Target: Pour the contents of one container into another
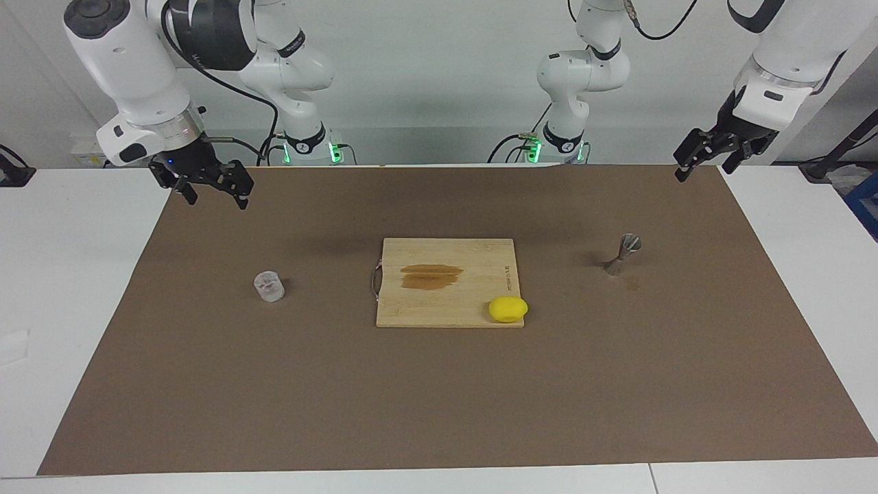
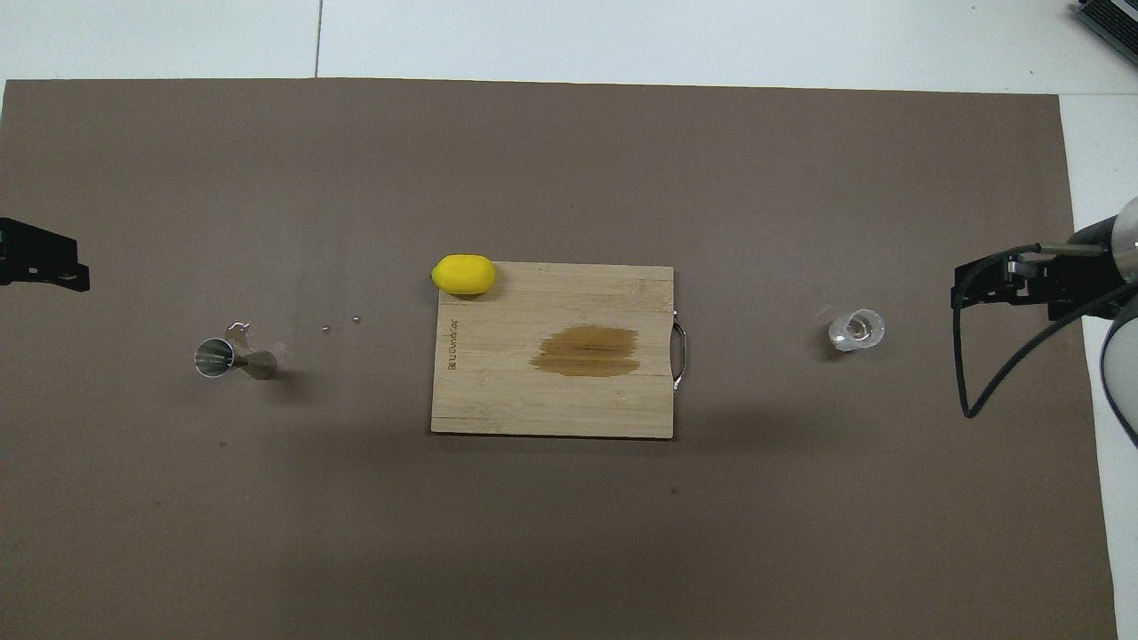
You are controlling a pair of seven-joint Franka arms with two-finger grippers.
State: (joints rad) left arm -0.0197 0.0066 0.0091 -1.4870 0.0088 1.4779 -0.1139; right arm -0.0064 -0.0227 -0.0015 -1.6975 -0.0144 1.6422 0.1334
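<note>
A small clear glass cup (image 1: 269, 287) (image 2: 856, 330) stands upright on the brown mat toward the right arm's end of the table. The grey metal hourglass jigger (image 1: 623, 254) (image 2: 233, 359) stands upright on the mat toward the left arm's end. My right gripper (image 1: 214, 192) (image 2: 965, 289) hangs open and empty over the mat's edge at the right arm's end, apart from the cup. Over the mat's edge at the left arm's end, my left gripper (image 1: 703, 171) (image 2: 44, 267) hangs open and empty, well clear of the jigger.
A wooden cutting board (image 1: 425, 309) (image 2: 533, 409) with a dark wet stain lies mid-mat between cup and jigger. A yellow lemon (image 1: 508, 309) (image 2: 463, 274) rests at its corner. A few droplets (image 2: 329, 329) lie on the mat beside the jigger.
</note>
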